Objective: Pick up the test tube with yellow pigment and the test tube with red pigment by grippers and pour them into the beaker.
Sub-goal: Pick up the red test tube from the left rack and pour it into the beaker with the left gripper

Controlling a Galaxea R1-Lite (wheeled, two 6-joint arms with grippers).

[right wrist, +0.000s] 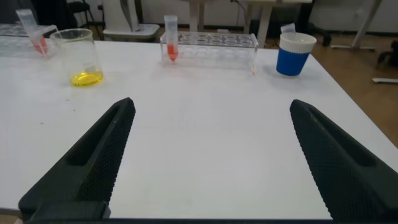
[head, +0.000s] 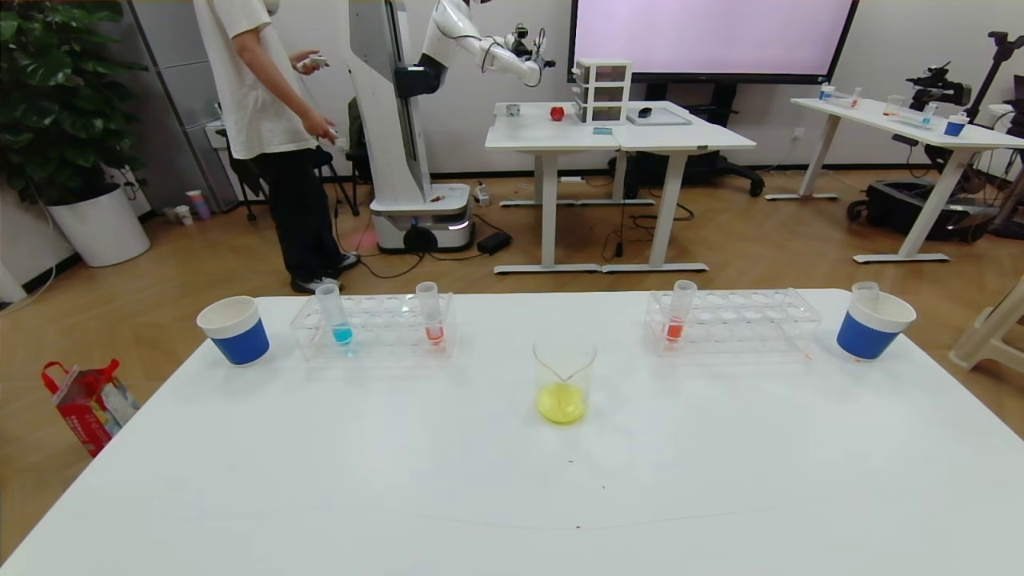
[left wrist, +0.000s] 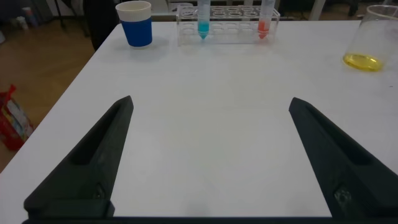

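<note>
The beaker (head: 564,376) stands mid-table with yellow liquid in its bottom; it also shows in the left wrist view (left wrist: 372,37) and the right wrist view (right wrist: 76,55). No tube with yellow liquid is in view. One red-pigment tube (head: 433,314) stands in the left rack (head: 384,334), and another red-pigment tube (head: 679,312) stands in the right rack (head: 748,322). My left gripper (left wrist: 211,102) and right gripper (right wrist: 212,102) are both open and empty, low over the near table, and are out of the head view.
A blue-liquid tube (head: 336,316) stands in the left rack. A blue-and-white cup (head: 234,330) sits at the far left; another cup (head: 874,324) at the far right holds an empty clear tube (head: 865,290). A person and another robot stand behind the table.
</note>
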